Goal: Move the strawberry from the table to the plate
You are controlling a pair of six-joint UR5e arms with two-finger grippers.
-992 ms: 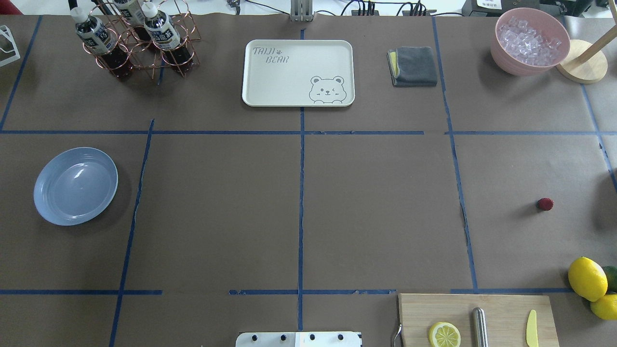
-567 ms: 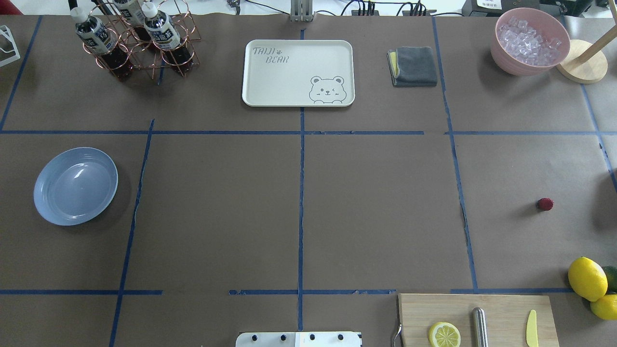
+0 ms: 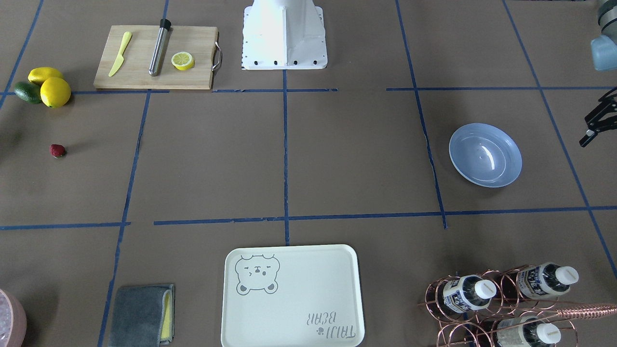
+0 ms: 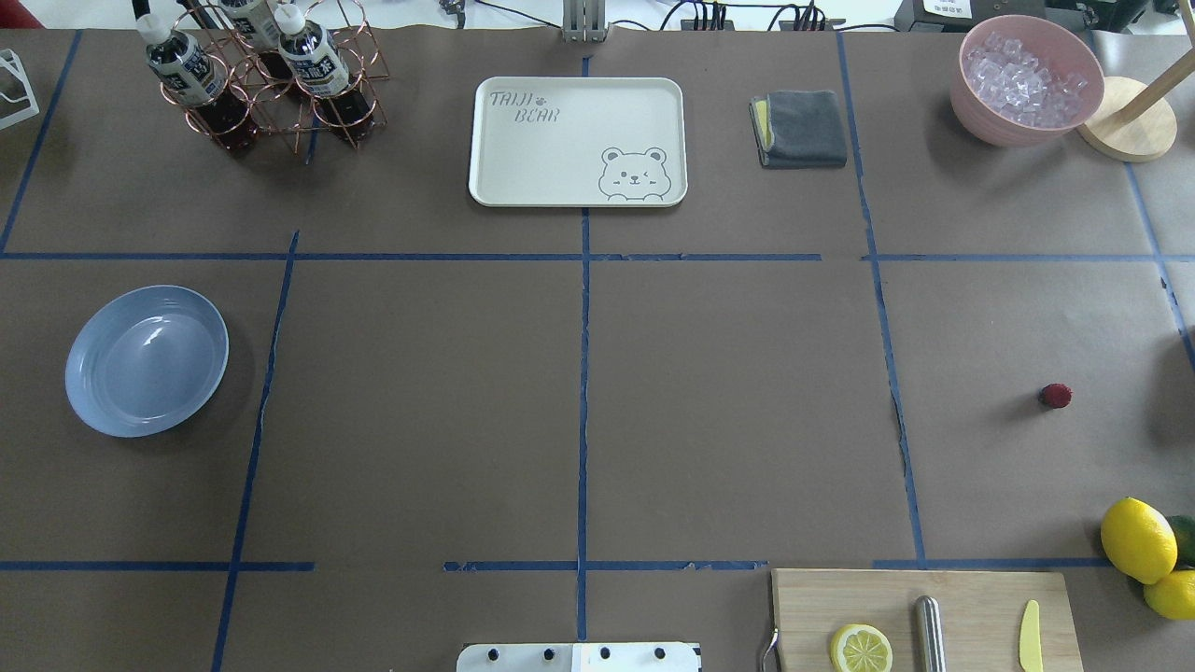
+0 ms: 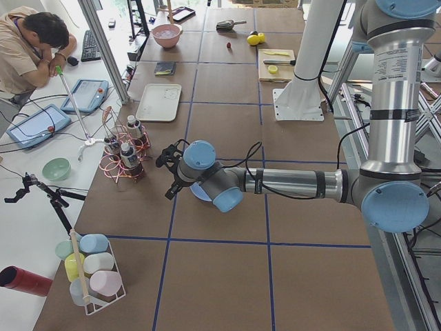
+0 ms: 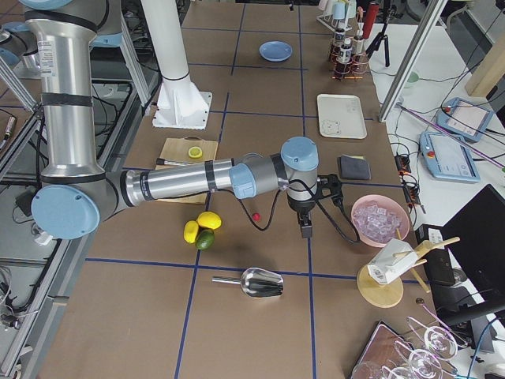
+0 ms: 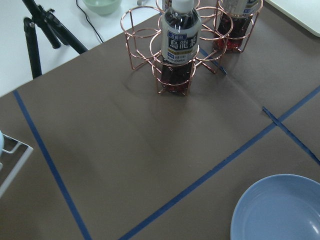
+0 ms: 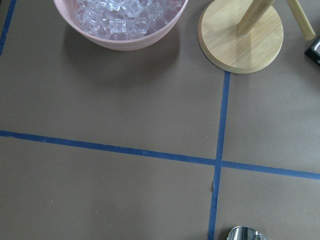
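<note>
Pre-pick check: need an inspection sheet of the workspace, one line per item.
Surface: table, brown paper, blue tape grid.
Job's things: strawberry on the table, robot's right side, untouched; plate on the left side, nothing in it.
Clutter: bear tray, cloth, ice bowl, bottle rack, cutting board, lemons; none between strawberry and plate.
Grippers: left gripper near the plate, fingers apart; right gripper between strawberry and ice bowl, fingers apart.
Cables: wrist cable loops near the strawberry.
Surroundings: person seated at a side desk.
</note>
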